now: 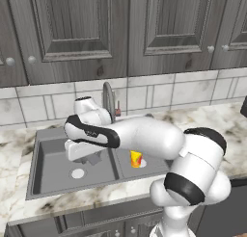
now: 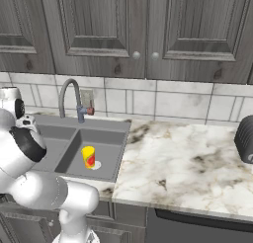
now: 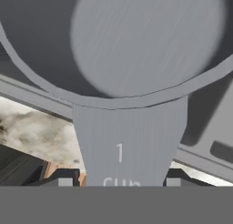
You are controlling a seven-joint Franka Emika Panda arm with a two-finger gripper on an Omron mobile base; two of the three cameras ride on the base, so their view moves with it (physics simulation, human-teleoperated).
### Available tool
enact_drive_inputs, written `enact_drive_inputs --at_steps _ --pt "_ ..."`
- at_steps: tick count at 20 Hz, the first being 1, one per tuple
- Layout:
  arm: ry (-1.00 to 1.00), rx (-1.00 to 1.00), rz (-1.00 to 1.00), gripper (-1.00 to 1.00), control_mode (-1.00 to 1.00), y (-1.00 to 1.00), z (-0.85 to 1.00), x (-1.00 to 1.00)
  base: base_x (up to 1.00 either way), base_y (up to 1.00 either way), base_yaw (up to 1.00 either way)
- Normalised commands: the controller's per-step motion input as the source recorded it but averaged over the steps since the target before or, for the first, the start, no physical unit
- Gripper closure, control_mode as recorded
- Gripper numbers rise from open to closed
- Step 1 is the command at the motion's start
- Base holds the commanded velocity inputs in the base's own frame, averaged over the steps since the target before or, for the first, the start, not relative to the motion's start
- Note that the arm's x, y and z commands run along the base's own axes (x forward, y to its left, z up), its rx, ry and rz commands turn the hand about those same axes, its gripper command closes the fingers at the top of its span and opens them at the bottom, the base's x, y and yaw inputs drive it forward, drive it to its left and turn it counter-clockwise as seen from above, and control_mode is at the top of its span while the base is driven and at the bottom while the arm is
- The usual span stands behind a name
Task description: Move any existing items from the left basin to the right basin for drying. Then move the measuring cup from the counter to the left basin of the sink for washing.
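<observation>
measuring cup (image 3: 136, 59) handle clamped between tool (image 3: 119, 181) fingers, above left basin (image 1: 53, 164).

The sink (image 2: 84, 138) is set into the counter (image 2: 183, 163), with the tap (image 2: 69, 96) standing behind its central divider at 12 o'clock. The yellow cup (image 2: 88, 156) is seen upright in the right basin (image 2: 106, 138), beside the drain. The left basin (image 1: 53, 159) lies at 9 o'clock of it. In the hand view the measuring cup (image 3: 136, 59) is seen at 12 o'clock, its handle pointing to 6 o'clock between the fingertips (image 3: 65, 181), above the sink's rim.
</observation>
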Motion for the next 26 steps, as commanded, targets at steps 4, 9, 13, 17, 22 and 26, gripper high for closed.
enact_drive_inputs --at_steps 4,9,13,17,22,26 --pt "0.00 0.00 0.00 1.00 -1.00 0.11 -0.27 0.30 0.00 0.00 0.00" --pt "0.00 0.00 -0.01 1.00 -1.00 0.10 -0.27 0.19 0.00 0.00 0.00" --pt "0.00 0.00 -0.02 1.00 -1.00 0.07 -0.28 0.08 0.00 0.00 0.00" --pt "0.00 0.00 -0.03 1.00 -1.00 0.09 -0.22 0.11 0.00 0.00 0.00" --pt "-0.02 0.00 -0.03 1.00 -1.00 0.10 -0.22 0.14 0.00 0.00 0.00" --pt "-0.08 0.00 -0.03 1.00 -1.00 0.10 -0.24 0.12 0.00 0.00 0.00"
